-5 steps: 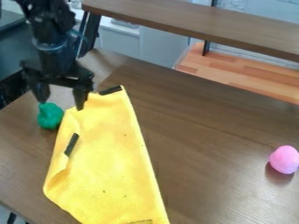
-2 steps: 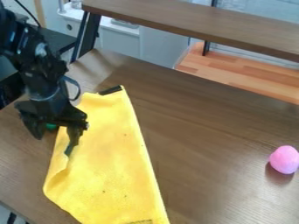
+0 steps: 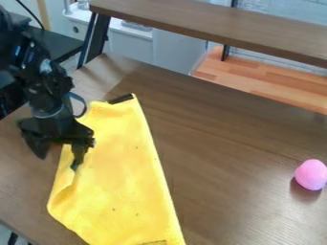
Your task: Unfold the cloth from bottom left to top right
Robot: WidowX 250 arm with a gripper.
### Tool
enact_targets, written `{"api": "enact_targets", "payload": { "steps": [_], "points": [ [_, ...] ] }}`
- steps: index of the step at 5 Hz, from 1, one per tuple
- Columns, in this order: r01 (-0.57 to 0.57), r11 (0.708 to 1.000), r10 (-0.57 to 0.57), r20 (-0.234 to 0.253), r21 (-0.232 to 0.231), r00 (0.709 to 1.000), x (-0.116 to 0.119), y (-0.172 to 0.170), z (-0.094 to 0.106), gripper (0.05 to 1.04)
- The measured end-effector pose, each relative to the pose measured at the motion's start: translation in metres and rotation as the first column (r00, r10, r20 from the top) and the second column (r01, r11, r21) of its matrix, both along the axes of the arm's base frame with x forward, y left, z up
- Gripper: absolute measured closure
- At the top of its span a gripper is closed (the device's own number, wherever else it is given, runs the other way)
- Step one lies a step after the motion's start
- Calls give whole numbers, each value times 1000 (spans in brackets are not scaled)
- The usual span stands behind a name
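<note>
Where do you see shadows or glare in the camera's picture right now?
Camera view: a dark shadow just below the pink ball; a pale sheen toward the lower right of the wooden table; the black gripper so dark that its details merge; the yellow cloth bright and fairly evenly lit.

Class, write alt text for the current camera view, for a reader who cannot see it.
A black robot gripper stands open at the left side of a partly folded yellow cloth on a brown wooden table, one finger over the cloth. A pink, rounded object sits near the right edge of the picture.
</note>
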State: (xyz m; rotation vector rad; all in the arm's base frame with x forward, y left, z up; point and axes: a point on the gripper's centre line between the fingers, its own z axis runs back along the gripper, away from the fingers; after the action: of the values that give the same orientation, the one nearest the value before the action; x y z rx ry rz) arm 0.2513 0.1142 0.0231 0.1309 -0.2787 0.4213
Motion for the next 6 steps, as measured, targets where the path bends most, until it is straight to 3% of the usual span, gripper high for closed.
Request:
{"api": "enact_targets", "payload": {
  "steps": [2,3,4,5,6],
  "points": [
    [-23,1000,23,-5,0,1000,2,-1,-10,734],
    [-19,999,19,-9,-30,1000,2,-7,-8,942],
    [-37,996,36,-5,-86,999,8,-12,13,1031],
    [-58,987,56,-19,-147,998,23,-25,30,1035],
    [-58,983,54,-31,-175,998,44,-45,41,1035]
  ]
}}
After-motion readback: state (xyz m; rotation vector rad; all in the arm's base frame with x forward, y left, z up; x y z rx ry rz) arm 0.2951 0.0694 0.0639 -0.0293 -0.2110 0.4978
